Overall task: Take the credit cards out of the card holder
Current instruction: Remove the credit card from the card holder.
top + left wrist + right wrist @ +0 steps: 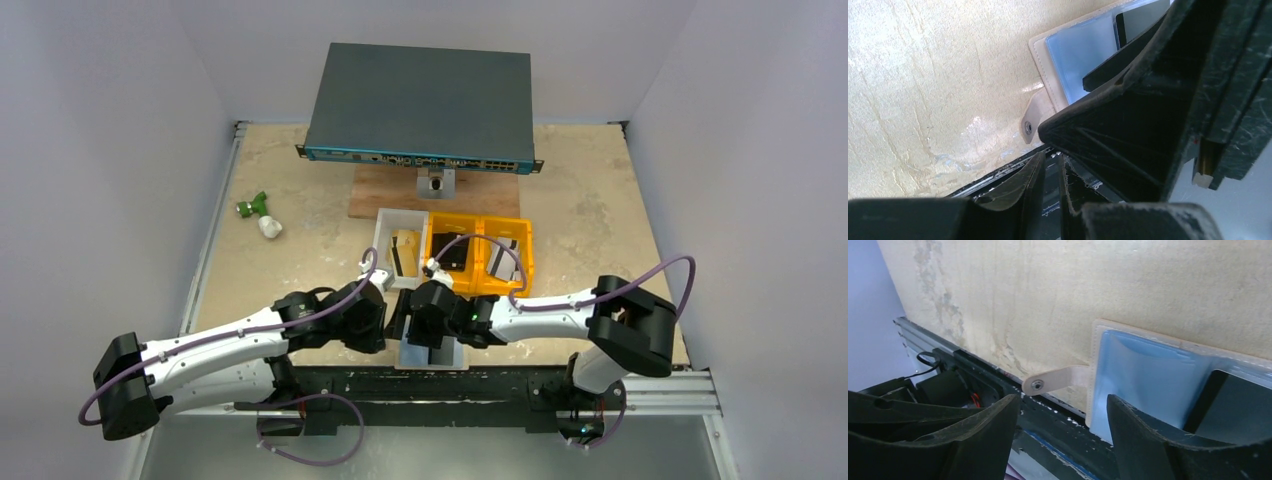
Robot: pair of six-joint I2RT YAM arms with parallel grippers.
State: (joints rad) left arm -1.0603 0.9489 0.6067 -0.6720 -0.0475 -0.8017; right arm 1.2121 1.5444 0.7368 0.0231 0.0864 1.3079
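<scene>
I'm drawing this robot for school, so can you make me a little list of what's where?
card holder: lying open at the table's near edge, pale blue pockets facing up
dark card: tucked in a pocket
snap tab: sticking out flat from the side
right end effector: open, over the card holder
left end effector: almost closed, nothing in it
bins: white bin and two orange bins beyond the arms, card-like things inside
</scene>
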